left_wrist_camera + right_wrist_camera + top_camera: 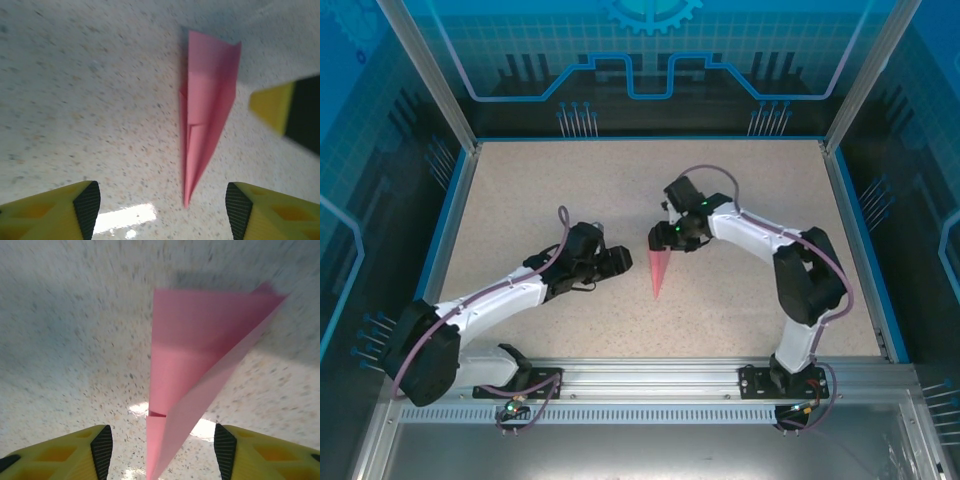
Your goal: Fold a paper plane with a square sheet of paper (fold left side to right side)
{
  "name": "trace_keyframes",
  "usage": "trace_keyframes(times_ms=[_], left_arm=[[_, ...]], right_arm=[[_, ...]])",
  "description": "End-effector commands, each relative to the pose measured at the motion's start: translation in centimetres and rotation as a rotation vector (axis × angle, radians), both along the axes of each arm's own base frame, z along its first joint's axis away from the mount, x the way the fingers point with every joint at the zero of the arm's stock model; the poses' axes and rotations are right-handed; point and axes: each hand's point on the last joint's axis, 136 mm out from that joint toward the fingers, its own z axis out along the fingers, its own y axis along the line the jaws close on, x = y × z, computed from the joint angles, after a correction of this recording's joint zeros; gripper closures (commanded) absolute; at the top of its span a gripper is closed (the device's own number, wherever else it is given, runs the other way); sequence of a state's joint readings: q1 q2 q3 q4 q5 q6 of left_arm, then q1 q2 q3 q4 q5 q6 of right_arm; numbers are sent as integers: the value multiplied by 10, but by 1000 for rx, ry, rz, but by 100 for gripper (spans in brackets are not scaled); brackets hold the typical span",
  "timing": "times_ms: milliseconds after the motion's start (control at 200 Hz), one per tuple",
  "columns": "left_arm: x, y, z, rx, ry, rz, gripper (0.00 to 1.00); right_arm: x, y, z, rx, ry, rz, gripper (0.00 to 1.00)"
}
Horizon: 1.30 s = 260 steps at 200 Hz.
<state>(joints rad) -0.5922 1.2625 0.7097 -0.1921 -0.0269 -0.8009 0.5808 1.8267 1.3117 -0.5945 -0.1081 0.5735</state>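
We see paper plane [207, 115] lying on table [520, 200] — left gripper [160, 210], right gripper [162, 450] both spread, holding nothing.

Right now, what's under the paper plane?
The paper plane lies flat on the speckled table. The patch directly beneath it is covered by the paper and cannot be seen.

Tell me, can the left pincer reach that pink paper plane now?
Probably yes. The left pincer is open, and the paper plane lies on the table with its tip beyond the fingers. Only the right pincer, close by the wide end, might crowd it.
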Motion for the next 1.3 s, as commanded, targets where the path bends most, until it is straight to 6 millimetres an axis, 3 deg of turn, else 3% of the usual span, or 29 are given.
trace_keyframes(times_ms=[0,190,345,530,665,705,840,975,1165,1296], left_arm=[[3,19,3,85,-19,44,29],[-3,21,-4,77,1,51,27],[-5,24,-4,74,-3,61,26],[-3,33,10,106,-34,77,25],[-1,44,22,123,-63,102,24],[-1,47,24,125,-72,114,23],[-1,52,32,111,-96,131,21],[-2,52,33,104,-93,130,20],[-3,49,30,95,-76,122,19],[-2,48,31,94,-77,118,18]], right_arm=[[-13,-9,-34,-100,91,-56,43],[-18,-5,-38,-142,99,-33,66],[-20,4,-14,-89,58,11,100],[-33,29,36,119,-17,92,100],[-44,39,53,288,-32,125,100],[-46,40,49,324,-23,129,100],[-51,36,5,383,50,127,100],[-48,14,-38,338,91,91,100],[-45,-11,-52,288,92,66,96],[-47,-25,-54,229,88,64,81]])
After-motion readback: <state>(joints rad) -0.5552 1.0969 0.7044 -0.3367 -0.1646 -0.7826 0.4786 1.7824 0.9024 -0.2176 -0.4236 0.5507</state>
